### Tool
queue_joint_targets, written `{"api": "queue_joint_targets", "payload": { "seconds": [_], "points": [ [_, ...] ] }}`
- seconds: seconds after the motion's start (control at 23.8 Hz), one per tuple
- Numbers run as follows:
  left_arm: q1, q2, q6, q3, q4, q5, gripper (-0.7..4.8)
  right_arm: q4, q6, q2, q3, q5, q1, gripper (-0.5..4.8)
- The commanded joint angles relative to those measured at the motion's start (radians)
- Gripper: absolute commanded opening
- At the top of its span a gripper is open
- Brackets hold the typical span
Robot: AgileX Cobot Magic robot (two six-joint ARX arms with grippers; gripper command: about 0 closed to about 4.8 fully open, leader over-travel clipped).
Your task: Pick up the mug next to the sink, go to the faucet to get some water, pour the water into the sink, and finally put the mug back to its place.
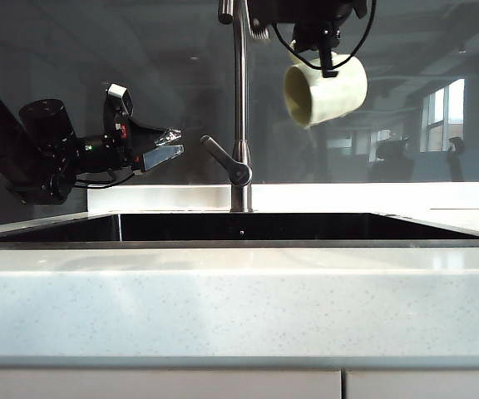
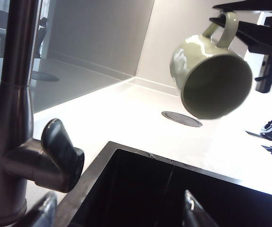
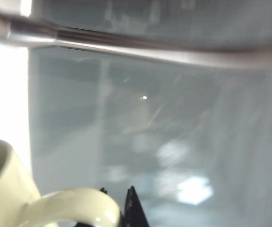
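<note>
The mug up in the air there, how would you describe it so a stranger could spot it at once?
Start at the tall steel faucet rising behind the black sink. Just right of its pipe, near the top, the right claw holds the mug by its handle, well above the basin. It is the only pale cream-yellow thing there, tipped on its side with its mouth facing left; the left claw hovers open and empty.

The cream mug [image 1: 326,90] is hanging tipped sideways by its handle, right of the faucet [image 1: 239,108], above the black sink [image 1: 248,228].

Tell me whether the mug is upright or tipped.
Tipped: the mug hangs by its handle from the right gripper above the sink, mouth facing sideways and slightly down.
</note>
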Motion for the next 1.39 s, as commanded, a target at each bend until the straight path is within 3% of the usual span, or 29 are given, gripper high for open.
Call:
{"api": "queue_joint_targets", "payload": {
  "seconds": [0.04, 0.08, 0.13, 0.17, 0.21, 0.29, 0.5, 0.55, 0.59, 0.76, 0.97, 1.13, 1.39],
  "points": [
    [0.002, -0.006, -0.017, 0.002, 0.013, -0.003, 3.4, 0.022, 0.463, -0.025, 0.013, 0.151, -0.023, -0.01],
    [0.002, -0.006, -0.017, 0.002, 0.013, -0.003, 3.4, -0.034, 0.573, -0.034, 0.013, 0.148, -0.038, -0.02],
    [0.002, -0.006, -0.017, 0.002, 0.013, -0.003, 3.4, -0.132, 0.787, -0.052, 0.011, 0.093, -0.069, -0.02],
    [0.002, -0.006, -0.018, 0.002, 0.013, -0.003, 3.4, -0.18, 0.918, -0.067, 0.001, 0.031, -0.095, -0.02],
    [0.002, -0.006, -0.025, 0.002, 0.013, -0.003, 3.4, -0.198, 1.095, -0.103, -0.053, -0.092, -0.15, -0.02],
    [0.002, -0.006, -0.025, 0.002, 0.013, -0.003, 3.4, -0.137, 1.275, -0.159, -0.164, -0.207, -0.229, -0.02],
    [0.0, -0.006, -0.025, 0.002, 0.013, -0.008, 3.4, 0.1, 1.469, -0.266, -0.419, -0.322, -0.372, -0.02],
    [-0.003, -0.006, -0.025, 0.002, 0.013, -0.018, 3.4, 0.246, 1.534, -0.3, -0.538, -0.359, -0.43, -0.01],
    [-0.003, -0.006, -0.024, 0.002, 0.013, -0.027, 3.4, 0.365, 1.555, -0.311, -0.626, -0.386, -0.472, -0.01],
    [-0.003, -0.006, -0.024, 0.002, 0.013, -0.042, 3.4, 0.6, 1.572, -0.314, -0.795, -0.438, -0.553, -0.01],
    [-0.003, -0.006, -0.024, 0.002, 0.013, -0.047, 3.4, 0.797, 1.591, -0.285, -0.935, -0.475, -0.636, -0.01],
    [-0.005, -0.006, -0.024, 0.002, 0.013, -0.047, 3.4, 0.898, 1.667, -0.205, -0.96, -0.524, -0.678, -0.01],
    [-0.006, -0.006, -0.065, 0.002, 0.013, -0.046, 3.4, 1.023, 1.674, -0.09, -0.96, -0.525, -0.682, -0.01]
  ]
}}
